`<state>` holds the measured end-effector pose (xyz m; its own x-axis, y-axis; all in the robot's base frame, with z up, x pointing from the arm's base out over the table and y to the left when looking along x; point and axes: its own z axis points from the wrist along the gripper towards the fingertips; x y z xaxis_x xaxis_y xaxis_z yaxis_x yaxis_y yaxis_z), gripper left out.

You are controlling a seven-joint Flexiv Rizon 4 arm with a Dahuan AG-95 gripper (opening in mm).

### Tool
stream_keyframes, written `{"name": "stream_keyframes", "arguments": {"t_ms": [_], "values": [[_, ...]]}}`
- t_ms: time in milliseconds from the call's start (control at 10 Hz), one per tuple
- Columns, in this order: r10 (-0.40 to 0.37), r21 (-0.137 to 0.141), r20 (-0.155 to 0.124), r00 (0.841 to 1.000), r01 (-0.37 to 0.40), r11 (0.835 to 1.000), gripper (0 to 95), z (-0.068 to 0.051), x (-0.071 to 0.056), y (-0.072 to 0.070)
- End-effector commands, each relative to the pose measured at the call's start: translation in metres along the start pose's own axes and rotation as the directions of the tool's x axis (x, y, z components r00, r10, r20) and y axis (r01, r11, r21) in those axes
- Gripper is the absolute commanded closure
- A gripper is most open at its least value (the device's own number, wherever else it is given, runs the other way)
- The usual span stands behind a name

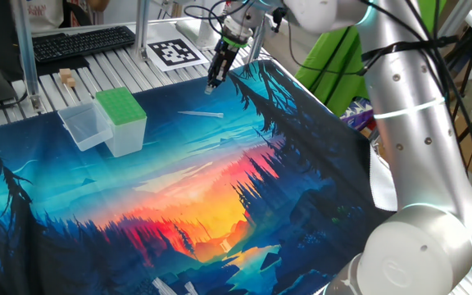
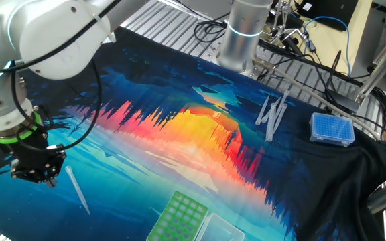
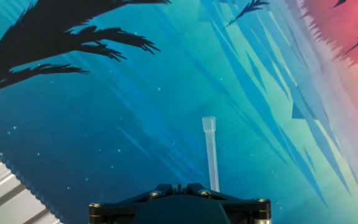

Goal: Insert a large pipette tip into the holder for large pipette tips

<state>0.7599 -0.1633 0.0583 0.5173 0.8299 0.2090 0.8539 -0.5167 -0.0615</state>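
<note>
A large pipette tip lies flat on the printed mat, translucent and whitish. In the hand view the tip points back toward me, just right of my gripper. The gripper hangs a little above the mat near its back edge, shut with nothing between its fingers, a short way from the tip. The holder for large pipette tips, with its green perforated top, stands on the mat beyond the tip.
A clear plastic tub sits against the holder. A blue tip box and several loose tips lie at the mat's other end. A keyboard and a marker tag lie behind the mat.
</note>
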Motion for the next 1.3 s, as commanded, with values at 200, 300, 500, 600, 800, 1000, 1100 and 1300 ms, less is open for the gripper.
{"name": "stream_keyframes", "arguments": {"t_ms": [200,300,500,600,800,1000,1100,1300], "values": [[-0.004,-0.012,-0.054,0.999,0.004,1.000,95.0,-0.0003,-0.0001,0.0005],[0.015,-0.011,-0.097,0.995,-0.016,1.000,95.0,-0.0003,-0.0001,0.0005],[0.054,-0.012,-0.160,0.986,-0.057,0.998,95.0,-0.0003,-0.0001,0.0005],[0.079,-0.007,-0.164,0.983,-0.081,0.997,95.0,-0.0003,-0.0001,0.0005],[0.098,0.002,-0.186,0.978,-0.100,0.995,95.0,-0.0003,-0.0001,0.0005],[0.125,0.005,-0.239,0.963,-0.127,0.992,95.0,-0.0003,-0.0001,0.0005],[0.137,0.013,-0.269,0.953,-0.139,0.990,95.0,-0.0003,-0.0001,0.0005],[0.151,0.015,-0.290,0.945,-0.154,0.988,95.0,-0.0003,-0.0001,0.0005]]}}
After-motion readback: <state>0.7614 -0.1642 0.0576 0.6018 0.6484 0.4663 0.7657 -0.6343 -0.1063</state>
